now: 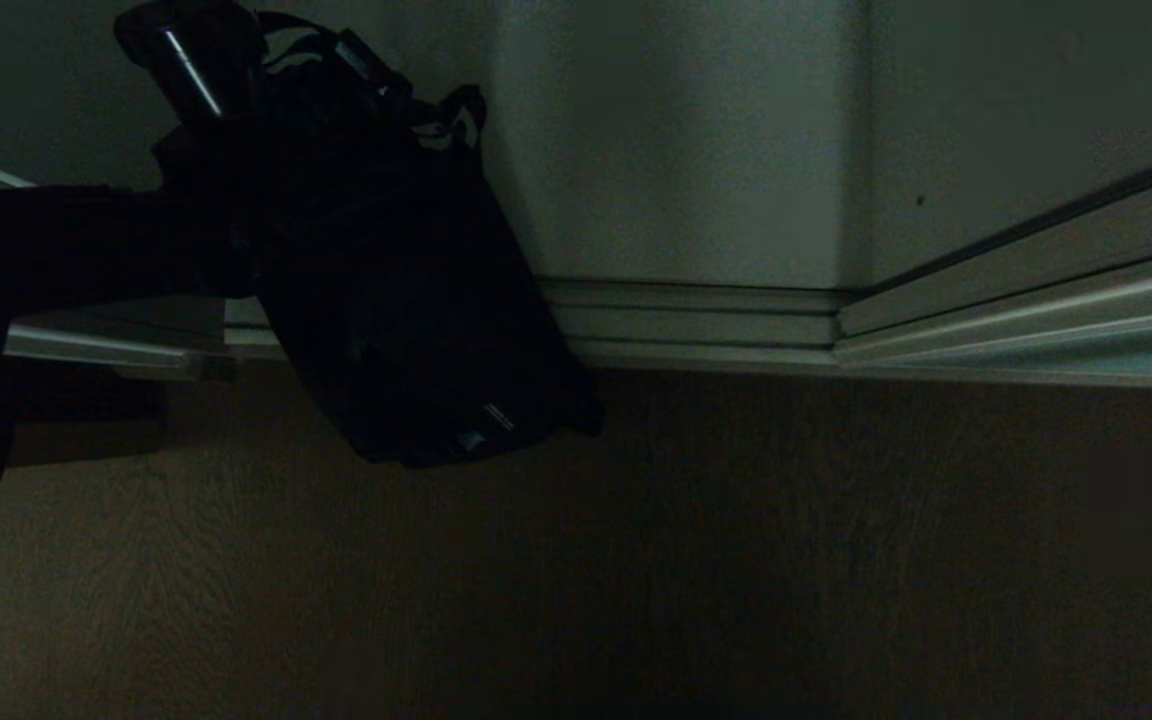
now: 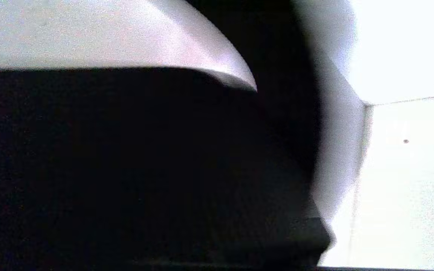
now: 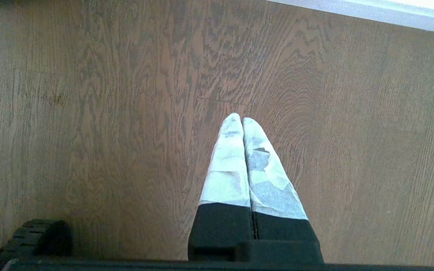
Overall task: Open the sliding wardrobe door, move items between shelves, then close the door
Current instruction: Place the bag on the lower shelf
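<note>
Hanging from the left hand (image 1: 236, 120), the black shoulder bag (image 1: 406, 300) sagged soft and limp against the pale wardrobe back wall (image 1: 696, 150), held high by its top, probably to clear a shelf edge. Couldn't tell that hand's finger state. Right hand (image 3: 241, 119) was parked over the woodgrain floor (image 3: 89, 113), white-wrapped fingers pressed together, empty.

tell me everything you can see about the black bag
The black bag looks like soft dark fabric, with strap loops and a buckle at its top and a small pale label near its lower corner. It hangs tilted at the end of the left arm, its bottom reaching past the wardrobe's bottom track and over the wood floor. Whether it rests on anything cannot be told in the dark.
</note>
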Tool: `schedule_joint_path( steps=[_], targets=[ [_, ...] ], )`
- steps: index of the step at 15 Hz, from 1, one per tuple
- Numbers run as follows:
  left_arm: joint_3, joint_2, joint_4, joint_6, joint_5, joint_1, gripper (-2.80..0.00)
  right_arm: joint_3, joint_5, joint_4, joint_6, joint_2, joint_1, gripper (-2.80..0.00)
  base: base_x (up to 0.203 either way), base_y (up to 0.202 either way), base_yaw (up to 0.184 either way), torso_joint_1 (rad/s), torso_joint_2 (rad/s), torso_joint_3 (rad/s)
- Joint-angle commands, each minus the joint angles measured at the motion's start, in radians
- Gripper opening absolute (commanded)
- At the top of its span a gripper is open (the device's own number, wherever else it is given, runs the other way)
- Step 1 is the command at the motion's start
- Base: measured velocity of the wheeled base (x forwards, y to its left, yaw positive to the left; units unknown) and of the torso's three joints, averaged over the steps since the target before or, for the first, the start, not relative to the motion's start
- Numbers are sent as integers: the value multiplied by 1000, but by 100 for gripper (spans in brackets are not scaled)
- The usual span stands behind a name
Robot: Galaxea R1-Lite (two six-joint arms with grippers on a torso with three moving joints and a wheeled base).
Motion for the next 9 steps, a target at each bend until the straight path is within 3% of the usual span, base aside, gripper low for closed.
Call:
schedule_joint_path(
  steps=[1, 4, 9],
  targets=[
    [0, -2, 18, -2, -6, 0, 0, 0, 1, 0, -1, -3, 1, -280, 0, 0, 0, 0, 0, 0],
    [-7, 1, 73, -38, -50, 12, 0, 0, 1, 0, -1, -3, 1, -280, 0, 0, 0, 0, 0, 0],
    [30, -28, 102, -44, -62, 15, 0, 0, 1, 0, -1, -3, 1, -280, 0, 0, 0, 0, 0, 0]
  ],
)
